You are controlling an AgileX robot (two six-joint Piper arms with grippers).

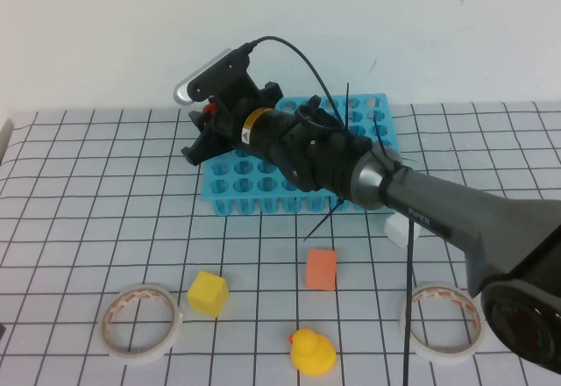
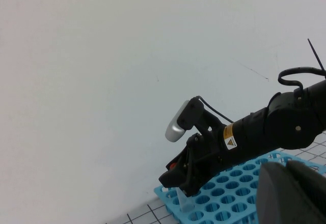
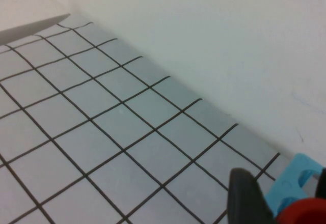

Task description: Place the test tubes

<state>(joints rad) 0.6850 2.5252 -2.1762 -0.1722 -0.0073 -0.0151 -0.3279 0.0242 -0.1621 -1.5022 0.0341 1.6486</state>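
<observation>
1. Right gripper grips the red-capped test tube at the 10 o'clock corner of the blue rack.
2. Rack sits at the 12 o'clock side of the table.
3. Left gripper is closed and shows only in its own wrist view.

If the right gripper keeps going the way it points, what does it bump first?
Probably the blue rack: the right gripper holds a test tube tip-down over its far left corner, though which hole is unclear. The left gripper is shut, away from it.
</observation>
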